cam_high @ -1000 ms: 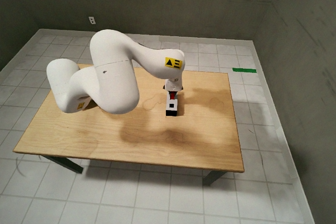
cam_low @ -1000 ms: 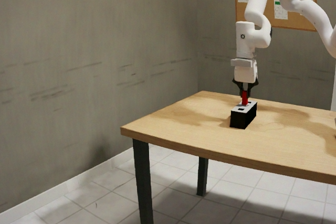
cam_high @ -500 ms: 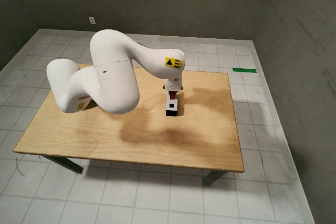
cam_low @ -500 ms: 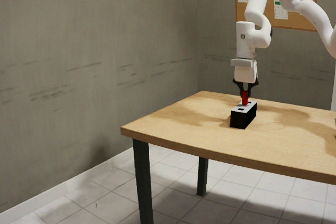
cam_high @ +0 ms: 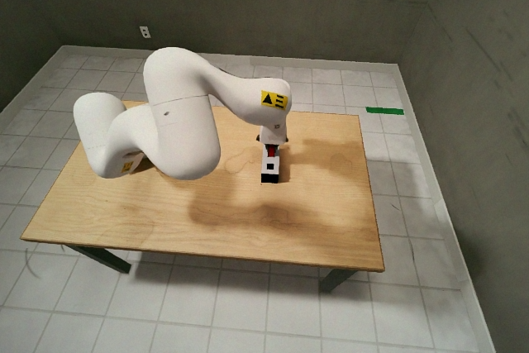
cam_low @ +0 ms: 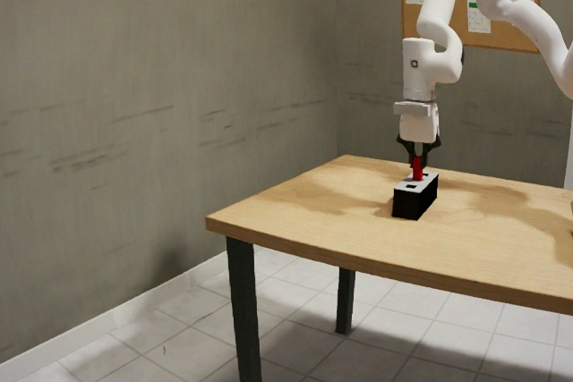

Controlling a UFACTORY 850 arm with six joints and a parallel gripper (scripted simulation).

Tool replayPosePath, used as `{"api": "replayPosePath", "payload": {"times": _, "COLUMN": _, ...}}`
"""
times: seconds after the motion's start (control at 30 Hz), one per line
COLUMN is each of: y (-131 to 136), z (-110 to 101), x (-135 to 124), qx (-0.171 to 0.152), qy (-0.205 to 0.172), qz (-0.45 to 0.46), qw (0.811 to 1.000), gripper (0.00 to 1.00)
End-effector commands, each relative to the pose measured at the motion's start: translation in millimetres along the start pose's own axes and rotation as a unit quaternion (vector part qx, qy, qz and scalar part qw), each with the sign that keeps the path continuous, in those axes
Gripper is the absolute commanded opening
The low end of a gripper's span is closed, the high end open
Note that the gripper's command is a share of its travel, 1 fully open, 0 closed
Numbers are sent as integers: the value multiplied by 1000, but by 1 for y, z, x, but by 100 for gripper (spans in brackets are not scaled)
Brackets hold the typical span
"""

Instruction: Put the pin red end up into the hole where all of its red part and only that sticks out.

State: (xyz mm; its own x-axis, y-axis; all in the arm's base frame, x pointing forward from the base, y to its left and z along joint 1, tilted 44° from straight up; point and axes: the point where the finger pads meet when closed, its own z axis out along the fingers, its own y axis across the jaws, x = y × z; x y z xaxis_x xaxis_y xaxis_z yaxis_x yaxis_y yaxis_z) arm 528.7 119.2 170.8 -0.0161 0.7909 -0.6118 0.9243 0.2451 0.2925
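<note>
Gripper [cam_low: 417,154] clamps pin [cam_low: 417,167]; exterior shows block [cam_low: 412,202].

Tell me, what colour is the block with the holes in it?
The block has black sides and a pale top, clearest in the exterior view.

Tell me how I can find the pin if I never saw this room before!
Look at the wooden table and find the small black block with a white top standing on it. The pin stands upright in the block, with the gripper closed on its top. It is the only bright red thing there.
</note>
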Motion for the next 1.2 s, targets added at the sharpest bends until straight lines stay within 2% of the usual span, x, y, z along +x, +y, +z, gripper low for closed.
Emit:
{"api": "replayPosePath", "payload": {"times": 0.0, "y": 1, "z": 0, "x": 0, "qx": -1, "qy": 0, "qz": 0, "qw": 1000, "gripper": 0}}
{"api": "replayPosePath", "payload": {"times": 1.17, "y": 0, "z": 4, "x": 0, "qx": -1, "qy": 0, "qz": 0, "qw": 1000, "gripper": 0}}
